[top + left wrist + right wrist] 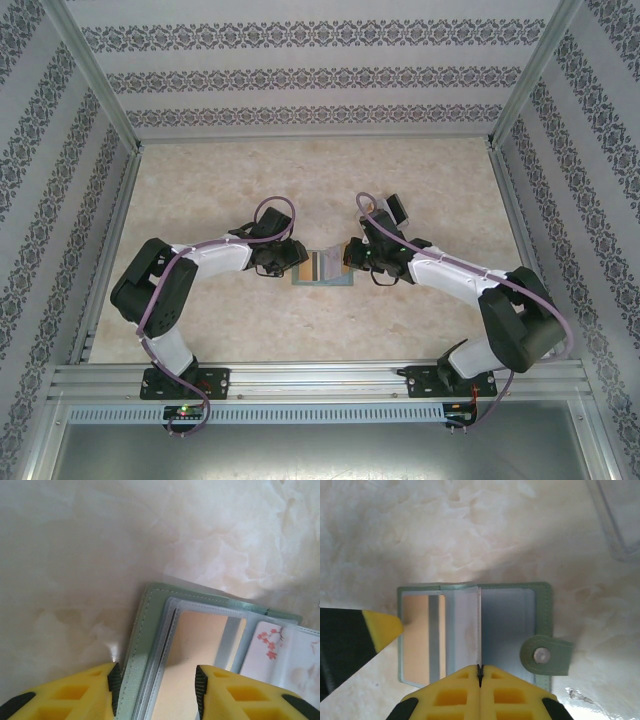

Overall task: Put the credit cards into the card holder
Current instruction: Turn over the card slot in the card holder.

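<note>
Card holder [505, 620] lies open, seemingly pinched by closed right fingers [455, 695]; left fingers [75, 695] spread apart.

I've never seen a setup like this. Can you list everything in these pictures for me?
Grey-green folding card holder: one, grey-green, open flat at table centre.
Orange-yellow plastic card: one, orange-yellow, in a clear sleeve on the left claw's side.
Blossom-printed insert: one, white and pink, in the holder.
Clear plastic box: one, transparent, apart from the holder.
Marble-patterned table: one, beige, beneath everything.
Left claw: one, yellow and black, open astride the holder's edge.
Right claw: one, yellow and black, shut on a holder sleeve.
</note>
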Robot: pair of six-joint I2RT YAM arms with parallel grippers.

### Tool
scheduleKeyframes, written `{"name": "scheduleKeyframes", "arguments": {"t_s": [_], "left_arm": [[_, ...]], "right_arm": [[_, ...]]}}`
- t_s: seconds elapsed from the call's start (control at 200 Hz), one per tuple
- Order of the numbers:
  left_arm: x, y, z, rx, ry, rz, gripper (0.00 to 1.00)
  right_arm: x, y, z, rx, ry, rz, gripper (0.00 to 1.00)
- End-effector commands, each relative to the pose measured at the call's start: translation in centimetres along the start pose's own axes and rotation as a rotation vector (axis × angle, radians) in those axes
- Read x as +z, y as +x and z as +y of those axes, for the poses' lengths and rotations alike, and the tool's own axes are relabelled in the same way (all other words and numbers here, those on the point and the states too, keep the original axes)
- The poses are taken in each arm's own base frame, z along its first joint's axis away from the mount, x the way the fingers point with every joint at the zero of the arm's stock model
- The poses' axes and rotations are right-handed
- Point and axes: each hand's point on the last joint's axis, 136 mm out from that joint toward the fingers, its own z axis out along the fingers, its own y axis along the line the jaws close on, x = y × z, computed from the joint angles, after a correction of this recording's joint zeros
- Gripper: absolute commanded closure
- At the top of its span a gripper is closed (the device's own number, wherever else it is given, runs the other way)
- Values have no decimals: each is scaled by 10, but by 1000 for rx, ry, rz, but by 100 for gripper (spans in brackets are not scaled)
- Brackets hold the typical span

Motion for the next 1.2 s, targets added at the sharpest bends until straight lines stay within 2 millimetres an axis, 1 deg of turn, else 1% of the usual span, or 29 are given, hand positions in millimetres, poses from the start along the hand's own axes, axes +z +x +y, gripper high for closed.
{"name": "scheduleKeyframes", "arguments": {"t_s": [0.0, 0.145, 0.205, 0.27, 0.375, 0.47, 0.555, 0.659, 0.789, 0.849, 0.904, 0.989, 1.089, 1.194], "left_arm": [[2, 3, 0, 19, 3, -3, 55], [-7, -1, 1, 23, -10, -49, 56], [-14, -5, 3, 21, -20, -78, 55], [-21, -8, 7, 16, -36, -110, 52], [-35, -13, 16, -3, -70, -173, 48], [-44, -16, 24, -20, -98, -213, 43], [-48, -17, 23, -17, -91, -227, 40], [-44, -17, 13, 9, -47, -207, 38], [-32, -12, -4, 42, 27, -151, 39], [-25, -10, -8, 55, 39, -120, 39], [-19, -7, -10, 63, 38, -92, 40], [-11, -2, -11, 72, 42, -59, 40], [-4, 3, -10, 74, 38, -28, 41], [-1, 5, -9, 78, 32, -20, 42]], "right_arm": [[-7, -9, 26, -2, -101, -5, 100], [-5, -10, 41, -13, -132, 6, 100], [-4, -10, 49, -24, -155, 5, 100], [-1, -9, 54, -28, -161, 17, 100], [9, -4, 58, -28, -176, 46, 100], [16, -1, 56, -20, -168, 62, 100], [19, 0, 52, -9, -159, 67, 100], [17, -1, 38, 17, -138, 41, 100], [18, 0, 32, 56, -188, 44, 100], [20, 4, 28, 68, -190, 54, 100], [21, 6, 22, 76, -180, 55, 100], [23, 8, 19, 79, -194, 55, 100], [25, 9, 23, 92, -247, 63, 100], [28, 9, 25, 104, -273, 62, 100]]}}
